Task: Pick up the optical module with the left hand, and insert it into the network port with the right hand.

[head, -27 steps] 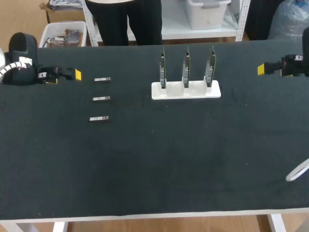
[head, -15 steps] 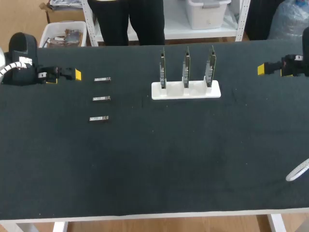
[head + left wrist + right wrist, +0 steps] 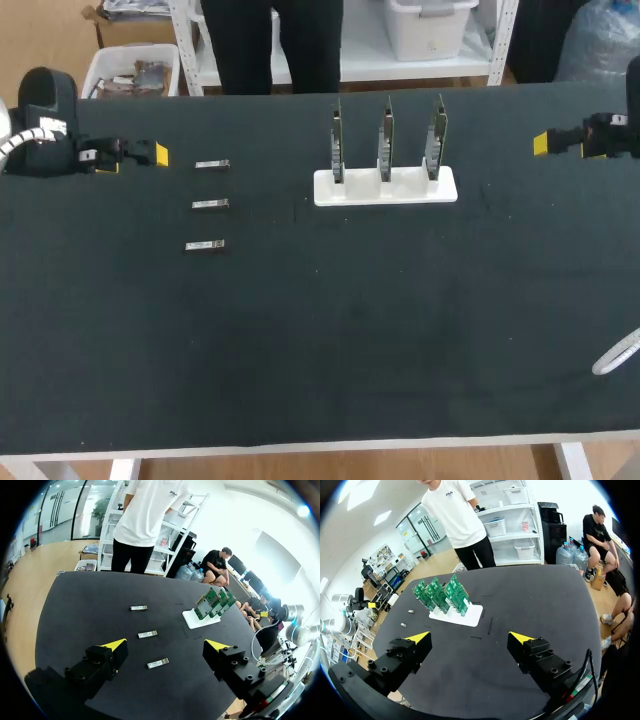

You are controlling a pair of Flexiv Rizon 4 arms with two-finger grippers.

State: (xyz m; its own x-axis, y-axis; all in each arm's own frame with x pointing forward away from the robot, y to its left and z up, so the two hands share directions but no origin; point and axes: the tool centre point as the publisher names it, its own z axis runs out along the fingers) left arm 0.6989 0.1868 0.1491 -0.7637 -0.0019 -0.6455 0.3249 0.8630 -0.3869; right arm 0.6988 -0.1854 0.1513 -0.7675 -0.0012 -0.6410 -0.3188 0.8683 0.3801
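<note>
Across the far half of the dark table (image 3: 330,340), as the head view shows it, lie all the things of the task. A white stand (image 3: 385,186) sits at 12 o'clock from the table's middle and carries three upright circuit cards (image 3: 385,140); their ports are too small to make out. The right pincer (image 3: 565,146) hangs at 3 o'clock of the stand, well apart from it, with its fingers spread wide and nothing between them.

The left pincer (image 3: 135,160) hangs at the table's 9 o'clock side, likewise spread wide and empty. Three optical modules lie in a short column just toward 3 o'clock from it. The far optical module (image 3: 212,164), the middle optical module (image 3: 210,204) and the near optical module (image 3: 204,245) rest flat and apart from one another. The left arm is plainly the nearer one, since the right pincer is beyond the stand.

The pickup seems to turn on alignment. Each module's long axis runs along the 3–9 o'clock line. In the left wrist view the line from one yellow tip to the other runs nearly parallel to that axis. Closing as it stands, the pincer would likely meet a module's ends, not its narrow sides. A turn of the wrist on the way down therefore looks needed.
</note>
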